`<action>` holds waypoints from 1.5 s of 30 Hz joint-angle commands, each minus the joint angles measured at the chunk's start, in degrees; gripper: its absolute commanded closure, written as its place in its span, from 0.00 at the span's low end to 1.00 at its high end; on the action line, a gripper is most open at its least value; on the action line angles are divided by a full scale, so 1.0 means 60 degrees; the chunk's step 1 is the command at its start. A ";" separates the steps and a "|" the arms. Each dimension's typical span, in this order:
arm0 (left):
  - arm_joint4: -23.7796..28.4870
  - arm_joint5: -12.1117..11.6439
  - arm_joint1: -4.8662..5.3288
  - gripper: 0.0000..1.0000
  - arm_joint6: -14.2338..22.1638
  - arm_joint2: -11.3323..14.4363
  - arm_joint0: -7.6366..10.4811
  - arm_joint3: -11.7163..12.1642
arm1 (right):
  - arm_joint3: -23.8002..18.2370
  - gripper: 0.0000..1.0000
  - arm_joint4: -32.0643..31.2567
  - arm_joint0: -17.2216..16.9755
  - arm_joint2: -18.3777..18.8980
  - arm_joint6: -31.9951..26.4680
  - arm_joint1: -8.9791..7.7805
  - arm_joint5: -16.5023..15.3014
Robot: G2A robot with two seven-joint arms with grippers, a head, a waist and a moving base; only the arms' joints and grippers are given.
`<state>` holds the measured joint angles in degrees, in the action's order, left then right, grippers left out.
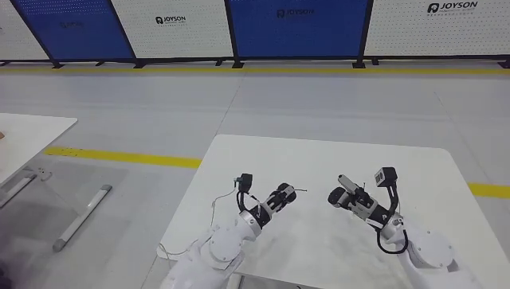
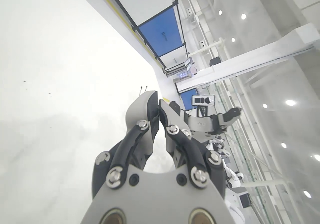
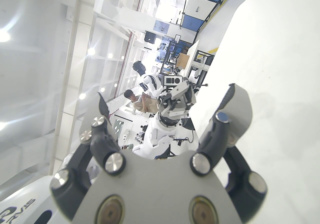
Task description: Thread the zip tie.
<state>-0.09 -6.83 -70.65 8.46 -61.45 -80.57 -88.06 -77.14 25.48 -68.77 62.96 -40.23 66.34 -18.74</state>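
Observation:
A thin black zip tie [image 1: 298, 189] sticks out of my left gripper [image 1: 287, 193], which is held above the middle of the white table [image 1: 335, 154]. In the left wrist view the left gripper [image 2: 159, 110] is shut, its pads pressed together, and two short black ends of the zip tie [image 2: 144, 88] show just past a fingertip. My right gripper [image 1: 341, 190] faces it from a short way to the right. In its own view the right gripper [image 3: 167, 95] stands open with nothing between its fingers. The left gripper [image 3: 177, 95] and the zip tie's tip [image 3: 205, 84] lie straight ahead of it.
The table's far edge [image 1: 327, 138] and left edge [image 1: 187, 189] are well away from my grippers. A second white table [image 1: 32, 130] stands off to the left across the floor. Blue and white pegboard panels [image 1: 299, 14] close off the back.

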 commanded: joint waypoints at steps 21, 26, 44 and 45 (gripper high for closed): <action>0.0299 -0.0546 0.0096 1.00 0.2111 0.0082 0.0191 0.0363 | 0.0000 0.00 0.0000 0.0000 0.0000 0.0000 0.0000 0.0000; 0.1353 -0.0830 0.0291 1.00 0.4039 -0.0434 0.0081 0.0375 | 0.0000 0.00 0.0000 0.0000 0.0000 0.0000 0.0000 0.0000; 0.1353 -0.0830 0.0291 1.00 0.4039 -0.0434 0.0081 0.0375 | -0.1197 0.00 -0.1950 -0.0288 0.1029 -0.0165 -0.0322 0.0199; 0.1353 -0.0830 0.0291 1.00 0.4039 -0.0434 0.0081 0.0375 | -0.1409 0.00 -0.2176 -0.0331 0.1239 -0.0222 -0.0379 0.0385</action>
<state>8.02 -11.81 -68.90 32.69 -64.05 -80.08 -85.81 -84.32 13.88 -70.51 69.03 -41.01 64.42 -17.62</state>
